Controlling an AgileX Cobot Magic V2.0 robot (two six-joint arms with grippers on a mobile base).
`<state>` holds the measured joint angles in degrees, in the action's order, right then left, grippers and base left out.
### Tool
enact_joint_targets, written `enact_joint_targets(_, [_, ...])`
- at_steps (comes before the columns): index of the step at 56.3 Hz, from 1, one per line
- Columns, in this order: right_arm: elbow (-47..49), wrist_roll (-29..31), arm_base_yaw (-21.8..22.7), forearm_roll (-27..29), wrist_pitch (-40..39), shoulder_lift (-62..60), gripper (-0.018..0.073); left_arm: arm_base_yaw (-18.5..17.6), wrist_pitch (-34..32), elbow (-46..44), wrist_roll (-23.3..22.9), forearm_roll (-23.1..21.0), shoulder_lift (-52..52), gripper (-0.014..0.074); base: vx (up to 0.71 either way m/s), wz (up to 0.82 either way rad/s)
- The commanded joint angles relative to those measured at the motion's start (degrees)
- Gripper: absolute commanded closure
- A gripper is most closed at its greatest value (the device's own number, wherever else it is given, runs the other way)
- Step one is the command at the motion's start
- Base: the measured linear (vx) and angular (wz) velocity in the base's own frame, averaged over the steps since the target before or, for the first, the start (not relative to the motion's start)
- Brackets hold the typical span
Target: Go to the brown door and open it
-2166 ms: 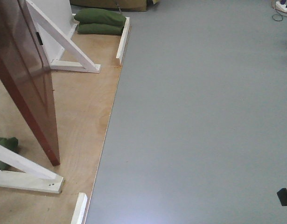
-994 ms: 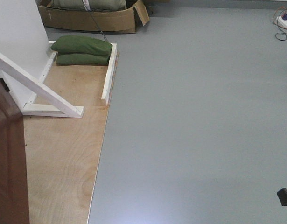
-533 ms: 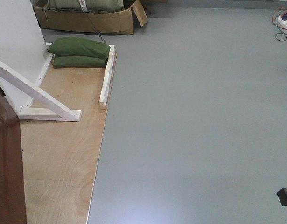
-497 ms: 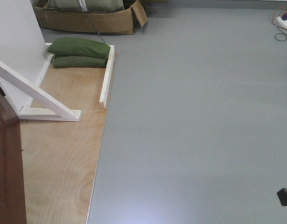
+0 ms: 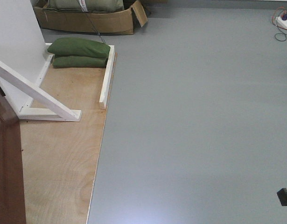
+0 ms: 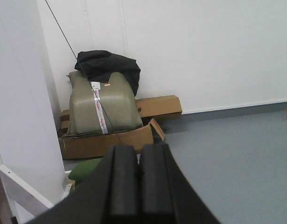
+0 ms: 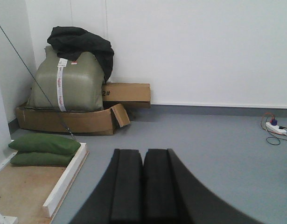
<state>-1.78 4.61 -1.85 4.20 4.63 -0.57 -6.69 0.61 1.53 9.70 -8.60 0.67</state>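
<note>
Okay, the brown door (image 5: 7,168) is showing only as a strip at the lower left edge of the front view, standing over the plywood platform (image 5: 64,158) beside the white brace (image 5: 36,95). Its handle is not showing. The left gripper (image 6: 137,182) and right gripper (image 7: 143,184) are both sitting closed on nothing, pointing toward the cardboard box (image 7: 68,121) and sandbags (image 7: 43,144), not at the door. The door is looking swung out from its frame, so the opening is likely mostly done, though how far is unclear.

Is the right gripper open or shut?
Shut. The right gripper has its two black fingers pressed together, nothing between them.
</note>
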Motion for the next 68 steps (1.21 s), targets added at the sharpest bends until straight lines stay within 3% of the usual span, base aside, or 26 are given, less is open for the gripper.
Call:
enact_joint_targets(1, [-0.3,0.3,0.3,-0.4,-4.6,-0.7,0.0559,0.0,-5.1,-1.0,0.0,0.1,0.8,0.0600,0.00,0.00])
enact_joint_targets(12, [-0.3,0.3,0.3,-0.4,-4.6,-0.7,0.0559,0.0,-9.0,-2.8,0.1,0.1,-0.6,0.0600,0.00,0.00])
enact_joint_targets(21, [-0.3,0.3,0.3,-0.4,-4.6,-0.7,0.0559,0.0,-18.4,-5.9,0.3,0.1,-4.8,0.0600,0.00,0.00])
enact_joint_targets(29, [-0.3,0.3,0.3,-0.4,-4.6,-0.7,0.0559,0.0,-28.4,-8.2,3.4,0.1,-7.8,0.0600,0.00,0.00])
enact_joint_targets(40, [-0.3,0.3,0.3,-0.4,-4.6,-0.7,0.0559,0.1,-37.8,-12.7,14.7,0.0,-9.1,0.0600,0.00,0.00])
enact_joint_targets(54, [-0.3,0.3,0.3,-0.4,-4.6,-0.7,0.0559,1.7,-40.4,-18.8,30.6,0.0,-10.7,0.0600,0.00,0.00])
enact_joint_targets(62, [-0.3,0.3,0.3,-0.4,-4.6,-0.7,0.0559,1.8,-45.9,-19.8,37.3,-0.5,-10.8,0.0600,0.00,0.00])
enact_joint_targets(68, [-0.3,0.3,0.3,-0.4,-4.6,-0.7,0.0559,1.8,-52.5,-19.8,40.4,-4.1,-10.8,0.0600,0.00,0.00])
